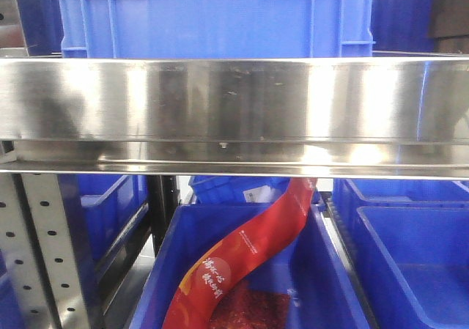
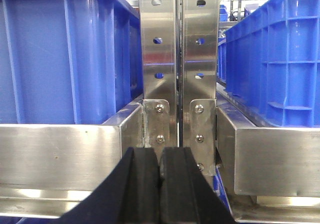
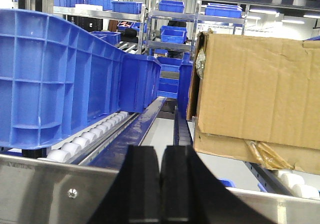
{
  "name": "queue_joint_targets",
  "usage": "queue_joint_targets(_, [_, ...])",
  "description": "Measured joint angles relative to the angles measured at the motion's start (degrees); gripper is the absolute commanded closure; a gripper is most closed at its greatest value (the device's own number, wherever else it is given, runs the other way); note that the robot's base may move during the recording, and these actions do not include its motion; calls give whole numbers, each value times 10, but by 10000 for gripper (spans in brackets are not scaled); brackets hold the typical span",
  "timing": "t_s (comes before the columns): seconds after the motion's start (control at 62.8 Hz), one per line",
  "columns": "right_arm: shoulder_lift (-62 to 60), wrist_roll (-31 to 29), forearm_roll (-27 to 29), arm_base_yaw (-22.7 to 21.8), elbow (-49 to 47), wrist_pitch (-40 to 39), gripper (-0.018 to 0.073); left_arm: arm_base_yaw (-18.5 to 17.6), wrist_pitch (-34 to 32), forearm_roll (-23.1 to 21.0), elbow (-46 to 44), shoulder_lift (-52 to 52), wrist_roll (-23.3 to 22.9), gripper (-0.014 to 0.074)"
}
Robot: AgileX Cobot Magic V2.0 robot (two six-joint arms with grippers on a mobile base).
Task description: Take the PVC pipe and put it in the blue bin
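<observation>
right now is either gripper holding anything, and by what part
Nothing is held. The left gripper and right gripper are both shut with pads together and nothing between them; no PVC pipe shows.

Your front camera sits very close to a shiny steel shelf rail, which runs across the middle. It looks straight ahead, with a blue bin at 12 o'clock and more bins at 6 o'clock. Your left wrist camera looks level along the left end effector at 6 o'clock, right up near two steel posts. Your right wrist camera looks far down a roller lane over the right end effector, with a cardboard box at 3 o'clock. All three views show blue bins and steel rack.
</observation>
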Motion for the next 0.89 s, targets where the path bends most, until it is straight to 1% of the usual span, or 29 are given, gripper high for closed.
queue_joint_targets(0.239, [0,0,0,0,0,1,721,0,0,0,0,0,0,708])
queue_joint_targets(0.414, [0,0,0,0,0,31,721,0,0,0,0,0,0,708])
queue_joint_targets(0.558, [0,0,0,0,2,39,721,0,0,0,0,0,0,708])
queue_joint_targets(0.892, [0,0,0,0,2,41,721,0,0,0,0,0,0,708])
